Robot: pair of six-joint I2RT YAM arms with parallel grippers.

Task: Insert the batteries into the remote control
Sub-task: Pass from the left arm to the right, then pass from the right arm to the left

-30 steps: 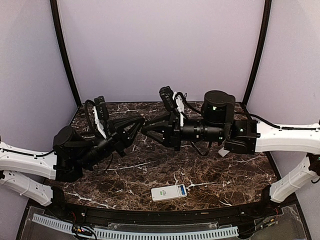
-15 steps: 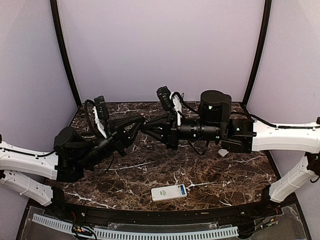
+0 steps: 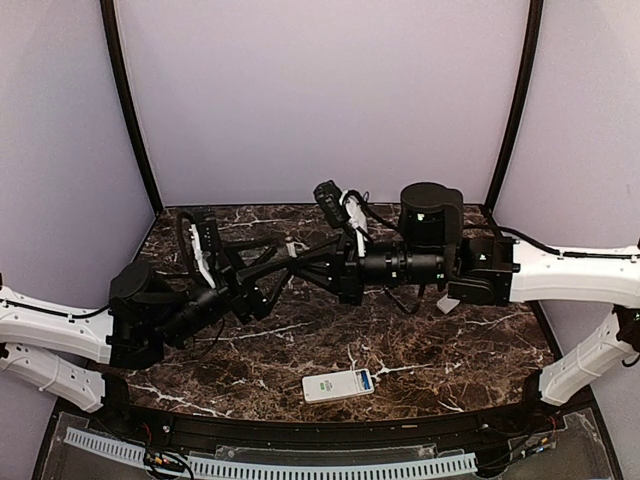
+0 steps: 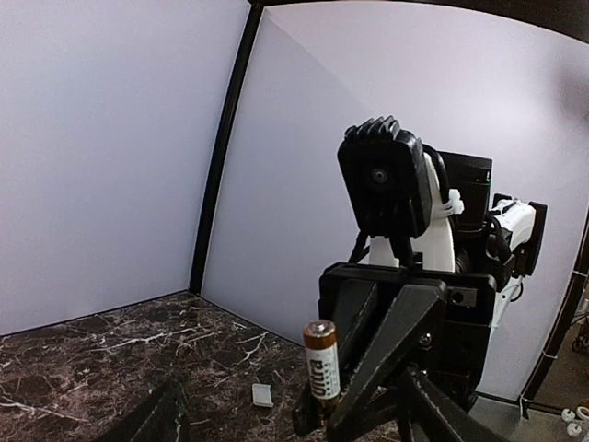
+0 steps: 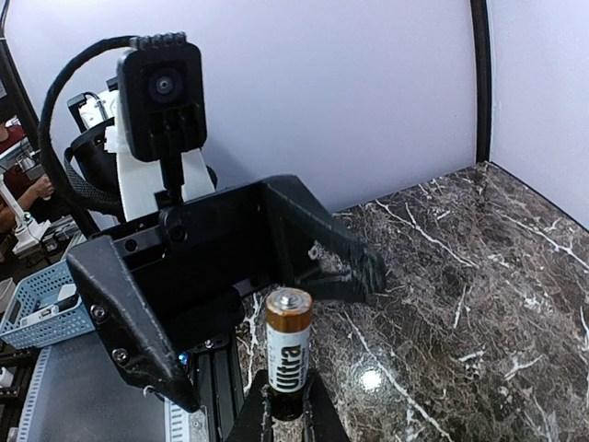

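Right wrist: blue basket (image 5: 35,311) at far left, off the table (image 5: 460,267), holding a few small pale items, too blurred to identify. Upright battery (image 5: 288,354), long axis vertical, copper cap up, lower end pinched in right gripper (image 5: 288,410), clamped tight on it. Just behind, left gripper (image 5: 244,276) facing head-on, jaws spread wide, touching nothing.

Left wrist: same battery standing upright dead ahead, cap up, "ultra" label running up its side, base gripped by the black right fingers (image 4: 391,345). Own fingers (image 4: 433,414) at frame bottom, far apart on either side. Behind, on the table, a small white flat piece (image 4: 262,395).

Top: both arms stretched roughly level toward each other, tips meeting above the table's middle. Battery too small to pick out here. Flat at the middle of the near edge: remote control (image 3: 338,385), plain back up, long axis left-right, slightly skewed, small blue patch at its right end. White piece toward the right edge, under the right arm.
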